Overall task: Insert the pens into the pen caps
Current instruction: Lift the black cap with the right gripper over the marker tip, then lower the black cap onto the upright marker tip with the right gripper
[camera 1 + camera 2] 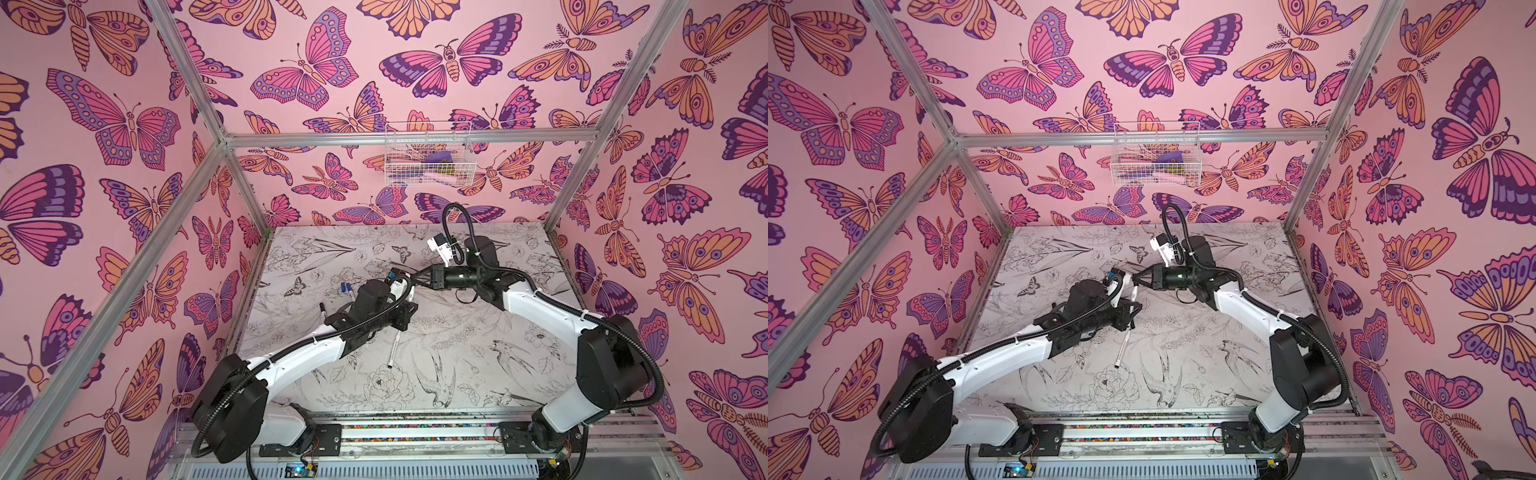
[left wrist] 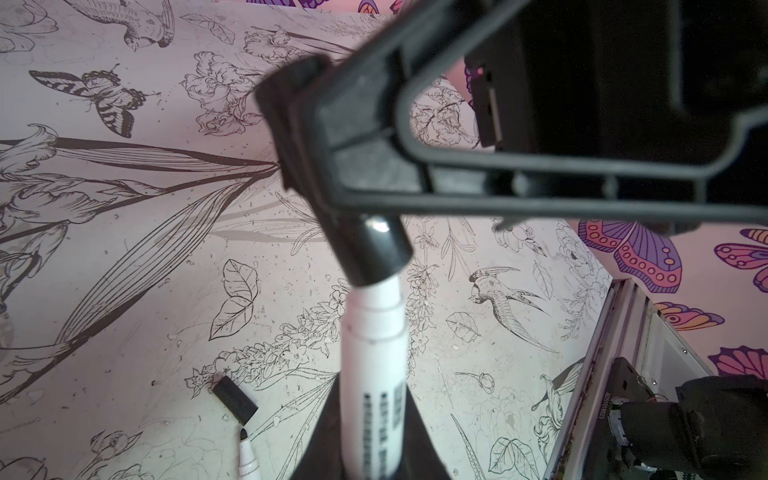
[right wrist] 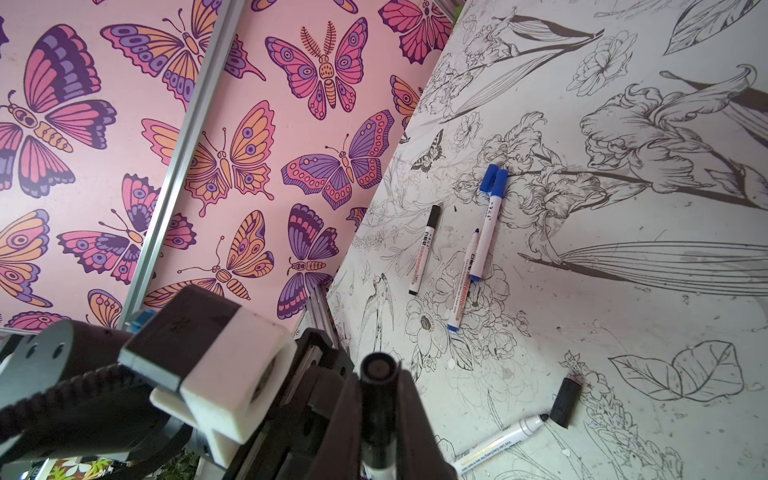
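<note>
My left gripper is shut on a white-barrelled pen, held in the air over the middle of the table. A black pen cap sits on that pen's upper end. My right gripper is shut on this black cap. In both top views the two grippers meet at the held pen. On the table lie an uncapped black pen with a loose black cap at its tip, and an uncapped blue pen.
A black-capped pen and a blue-capped pen lie near the table's left edge. A white wire basket hangs on the back wall. Aluminium frame posts stand at the table's corners, and a metal rail runs along the front.
</note>
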You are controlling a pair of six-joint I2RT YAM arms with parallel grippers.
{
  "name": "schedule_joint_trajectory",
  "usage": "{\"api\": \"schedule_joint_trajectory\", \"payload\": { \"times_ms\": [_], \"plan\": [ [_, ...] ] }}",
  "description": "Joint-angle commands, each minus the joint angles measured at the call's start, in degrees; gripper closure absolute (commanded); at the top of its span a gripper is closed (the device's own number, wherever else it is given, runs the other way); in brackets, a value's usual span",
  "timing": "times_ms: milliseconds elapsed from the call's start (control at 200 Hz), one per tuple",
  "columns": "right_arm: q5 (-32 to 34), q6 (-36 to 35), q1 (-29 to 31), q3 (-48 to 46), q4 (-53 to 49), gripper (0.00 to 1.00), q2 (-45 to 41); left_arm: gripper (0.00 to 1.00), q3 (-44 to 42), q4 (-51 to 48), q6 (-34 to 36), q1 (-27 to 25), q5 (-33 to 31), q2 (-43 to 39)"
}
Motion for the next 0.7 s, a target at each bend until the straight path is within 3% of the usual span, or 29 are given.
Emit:
{"api": "schedule_joint_trajectory", "payload": {
  "times_ms": [0,275,696],
  "plan": [
    [-1.7,-1.8,0.6,-0.2,-1.3,1.0,-3.4,1.0,-1.1,7.2,-3.7,1.5,0.8,-1.5],
    [-7.5,-2.5,0.6,0.0,-1.9,1.0,-4.9,1.0,2.8,14.5,-6.9,4.9,4.0,-0.8],
    [-13.3,-13.1,2.4,1.7,-14.4,1.0,-8.1,1.0,7.5,15.1,0.3,5.1,0.1,0.9]
  ]
}}
